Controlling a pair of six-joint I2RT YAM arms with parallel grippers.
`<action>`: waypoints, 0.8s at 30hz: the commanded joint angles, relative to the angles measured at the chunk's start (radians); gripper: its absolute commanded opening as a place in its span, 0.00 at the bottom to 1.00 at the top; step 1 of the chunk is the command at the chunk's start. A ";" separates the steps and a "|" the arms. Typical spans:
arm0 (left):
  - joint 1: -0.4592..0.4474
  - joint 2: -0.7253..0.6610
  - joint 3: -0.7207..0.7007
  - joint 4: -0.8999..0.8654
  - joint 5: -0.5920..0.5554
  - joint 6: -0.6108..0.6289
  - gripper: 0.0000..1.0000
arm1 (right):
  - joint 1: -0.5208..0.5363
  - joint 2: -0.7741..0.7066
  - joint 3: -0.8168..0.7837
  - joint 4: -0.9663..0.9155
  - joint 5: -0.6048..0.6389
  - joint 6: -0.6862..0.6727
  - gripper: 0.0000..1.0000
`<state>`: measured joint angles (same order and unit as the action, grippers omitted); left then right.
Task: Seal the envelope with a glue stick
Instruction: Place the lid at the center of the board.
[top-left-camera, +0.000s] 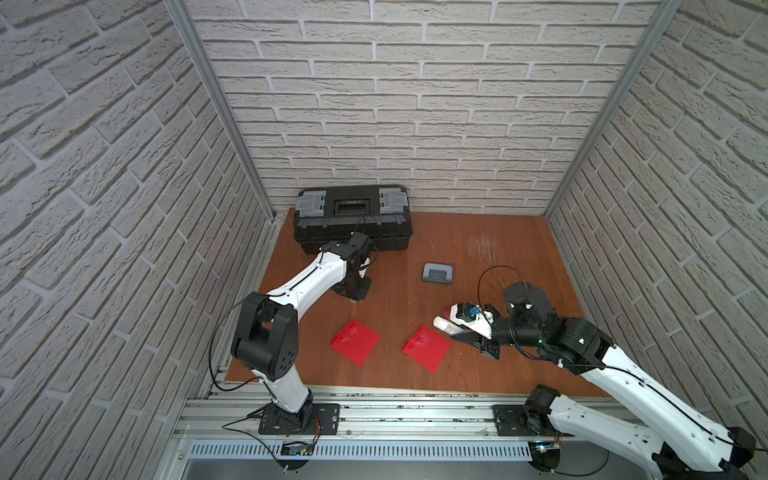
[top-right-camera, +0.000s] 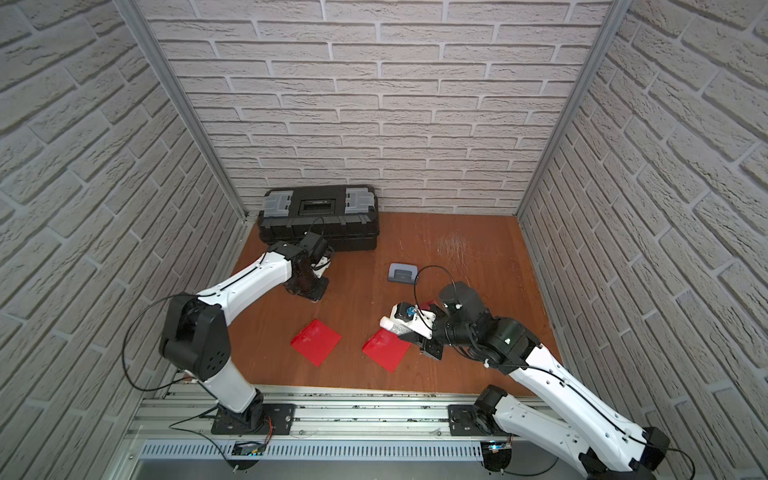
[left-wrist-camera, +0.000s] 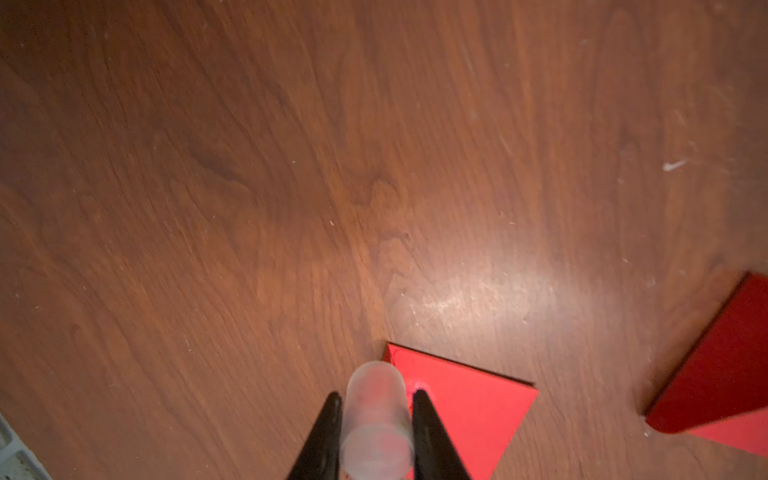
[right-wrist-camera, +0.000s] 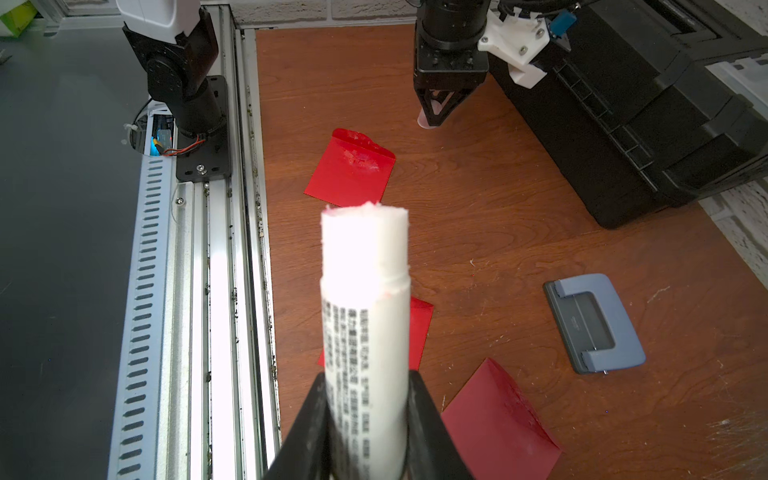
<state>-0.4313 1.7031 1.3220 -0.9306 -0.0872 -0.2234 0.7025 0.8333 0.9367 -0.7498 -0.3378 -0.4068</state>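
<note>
Both top views: brown wooden worktop (top-left-camera: 478, 249) (top-right-camera: 457, 257) walled in by pale brick. The black toolbox (top-left-camera: 351, 224) (top-right-camera: 318, 224) sits at the back on the left, and the grey-blue hole punch (top-left-camera: 435, 273) (top-right-camera: 402, 273) lies near the middle. The right jaws are clenched on the glue stick (top-left-camera: 444, 325) (top-right-camera: 392, 326), held roughly level with its white end pointing toward the left arm's side. It sits near the upper corner of the middle envelope (top-left-camera: 427, 347) (top-right-camera: 386, 350). The left envelope (top-left-camera: 356, 341) (top-right-camera: 316, 341) lies flat, well apart from the stick. The third envelope (top-left-camera: 448, 311) (top-right-camera: 426, 306) shows only as a red sliver behind the right wrist. The left jaws point down at the worktop just in front of the toolbox; from here I cannot tell what they hold. Left wrist view: the left jaws are clamped on a cloudy clear cap (left-wrist-camera: 376, 411), one black finger on each side. Bare worktop (left-wrist-camera: 291, 166) lies beyond, with two red envelope corners, blurred. Right wrist view: the glue stick (right-wrist-camera: 365, 291) stands between the right jaws, uncapped. Its white glue end is ragged with red flecks and the label print is blurred. The middle envelope (right-wrist-camera: 420, 328) is partly hidden behind it and the third envelope (right-wrist-camera: 494, 419) lies close by. The left envelope (right-wrist-camera: 351, 170) has a scuffed flap. The hole punch (right-wrist-camera: 594, 322) and toolbox (right-wrist-camera: 623, 124) are off to one side, and the cap (right-wrist-camera: 424, 121) shows at the tip of the left jaws, low by the worktop.
</note>
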 joint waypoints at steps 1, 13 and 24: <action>0.017 0.055 -0.001 0.074 -0.004 -0.012 0.18 | 0.008 -0.005 -0.010 0.036 -0.020 0.015 0.03; 0.024 0.207 0.028 0.085 0.009 -0.007 0.27 | 0.012 -0.020 -0.012 0.024 0.000 0.025 0.03; 0.023 0.114 0.045 0.070 0.028 -0.018 0.58 | 0.016 -0.030 -0.008 0.098 0.036 0.097 0.03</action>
<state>-0.4126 1.8870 1.3361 -0.8494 -0.0738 -0.2363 0.7094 0.8238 0.9363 -0.7357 -0.3176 -0.3622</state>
